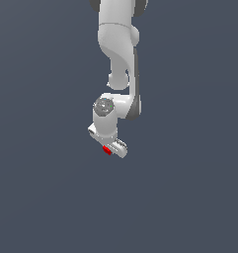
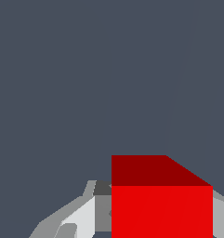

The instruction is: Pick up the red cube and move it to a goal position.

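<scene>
The red cube (image 1: 107,150) is a tiny bright red block showing at the lower edge of my white gripper (image 1: 110,149), near the middle of the exterior view. In the wrist view the red cube (image 2: 161,204) looms large and sits between my two grey-white fingers (image 2: 81,216), one on each side of it. The gripper appears shut on the cube. The fingertips themselves are hidden under the hand in the exterior view.
A plain dark grey-blue surface (image 1: 189,197) fills both views. The white arm (image 1: 118,44) comes down from the top middle of the exterior view. No goal marker shows.
</scene>
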`<move>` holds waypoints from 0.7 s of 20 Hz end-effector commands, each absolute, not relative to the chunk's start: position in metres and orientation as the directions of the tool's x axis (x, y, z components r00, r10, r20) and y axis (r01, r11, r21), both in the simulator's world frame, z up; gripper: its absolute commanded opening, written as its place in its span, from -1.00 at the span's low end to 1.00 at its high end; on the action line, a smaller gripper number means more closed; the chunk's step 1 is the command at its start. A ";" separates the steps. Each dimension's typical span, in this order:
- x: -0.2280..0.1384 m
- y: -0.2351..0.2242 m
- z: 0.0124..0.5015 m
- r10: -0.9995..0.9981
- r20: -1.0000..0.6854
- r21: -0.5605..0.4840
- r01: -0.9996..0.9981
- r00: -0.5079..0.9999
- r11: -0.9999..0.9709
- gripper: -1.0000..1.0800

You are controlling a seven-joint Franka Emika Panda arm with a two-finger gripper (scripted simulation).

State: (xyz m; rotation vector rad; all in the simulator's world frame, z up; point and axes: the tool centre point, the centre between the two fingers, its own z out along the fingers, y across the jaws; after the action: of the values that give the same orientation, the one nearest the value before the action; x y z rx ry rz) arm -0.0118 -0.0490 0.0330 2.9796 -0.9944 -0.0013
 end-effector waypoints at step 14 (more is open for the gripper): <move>-0.069 0.002 0.050 -0.600 0.000 0.000 -0.600 0.800 -0.800 -1.00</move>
State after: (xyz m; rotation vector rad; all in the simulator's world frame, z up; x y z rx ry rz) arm -0.0665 -0.0003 0.0490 2.9806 -0.9924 -0.0010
